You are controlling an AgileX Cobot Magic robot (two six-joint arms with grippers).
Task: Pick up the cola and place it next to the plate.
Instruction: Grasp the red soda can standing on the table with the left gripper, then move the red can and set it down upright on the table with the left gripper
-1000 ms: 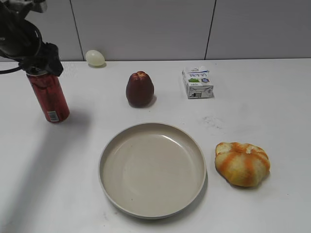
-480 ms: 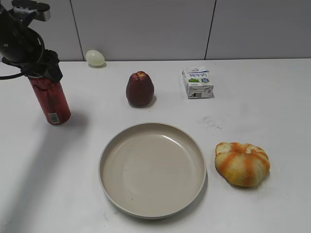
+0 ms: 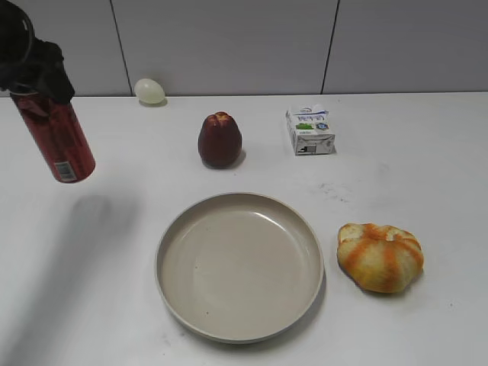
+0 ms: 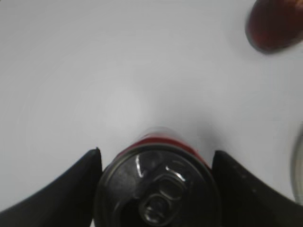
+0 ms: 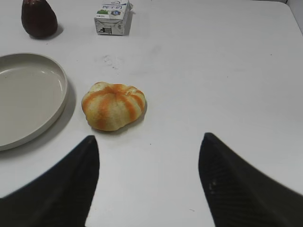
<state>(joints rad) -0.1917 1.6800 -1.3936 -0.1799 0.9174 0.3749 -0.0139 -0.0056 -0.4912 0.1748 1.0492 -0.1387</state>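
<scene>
Hanging tilted above the counter (image 3: 427,152) at the far left, the cola (image 3: 55,141) is gripped near its top by the left gripper (image 3: 34,72), whose fingers (image 4: 57,189) are closed against both sides of the can; a shadow is cast on the surface below it. The plate (image 3: 240,328) is seen well apart from it, near the middle. The right gripper (image 5: 149,179) is held with fingers spread wide and nothing between them, above bare counter near the orange-striped bun (image 5: 113,106).

Bright even light, soft shadows on white table (image 3: 412,152), left wrist view blurred, cola (image 4: 158,189) top out of focus
</scene>
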